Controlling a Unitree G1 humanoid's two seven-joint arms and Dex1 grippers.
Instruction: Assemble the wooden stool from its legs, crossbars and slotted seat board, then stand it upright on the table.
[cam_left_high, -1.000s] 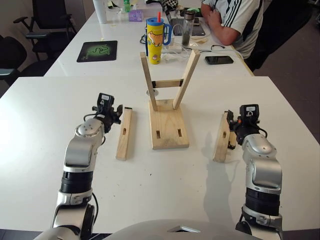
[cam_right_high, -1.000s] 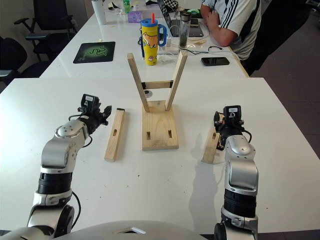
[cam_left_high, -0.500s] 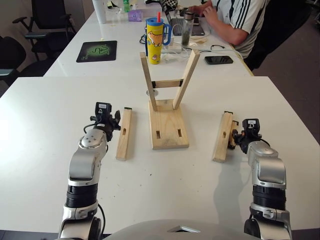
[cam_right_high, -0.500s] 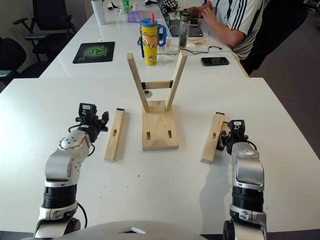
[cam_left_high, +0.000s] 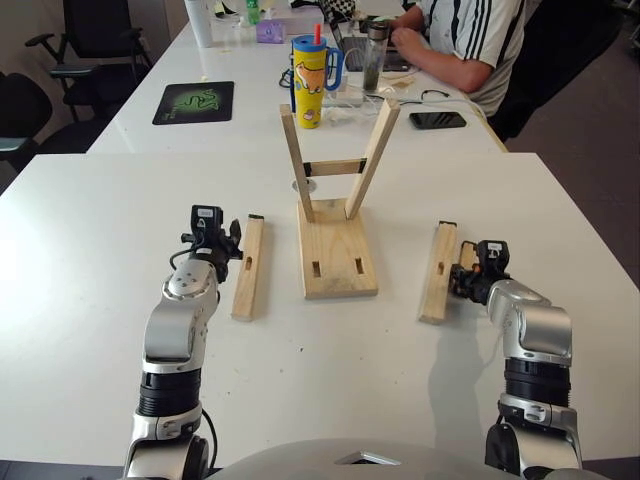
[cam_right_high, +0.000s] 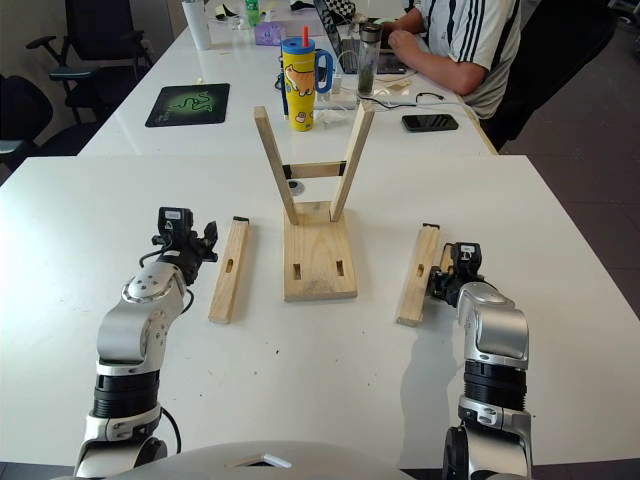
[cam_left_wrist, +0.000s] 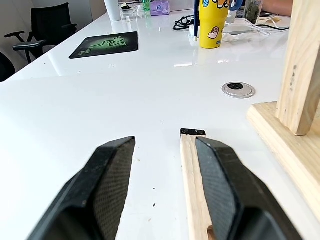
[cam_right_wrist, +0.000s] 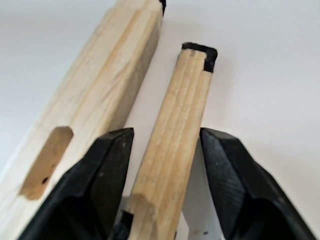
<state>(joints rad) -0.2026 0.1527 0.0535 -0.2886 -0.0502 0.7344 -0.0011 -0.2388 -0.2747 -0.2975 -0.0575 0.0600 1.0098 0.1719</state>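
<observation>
Clutter sits on the far bench (cam_left_high: 140, 125), up at 12 o'clock.
- Yellow cup (cam_left_high: 311, 85), blue handle, red straw: dead 12, upright.
- Black mouse pad (cam_left_high: 194, 101), green print: 11, lying flat.
- Dark phone (cam_left_high: 437, 120): 1, flat, near the bench edge.
- Dark bottle (cam_left_high: 374, 55): just behind the cup, toward 1.
- White cup (cam_left_high: 201, 20) and purple box (cam_left_high: 271, 31): farther back, 11 to 12.
- Black office chair (cam_left_high: 95, 40): 10, beside the bench.
- Round cable grommet (cam_left_wrist: 238, 90): flush in the white top.

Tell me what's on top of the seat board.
Two legs, joined by a crossbar, stand at the far end of the seat board; its near slots are empty. Any slots under the legs are hidden.
</observation>
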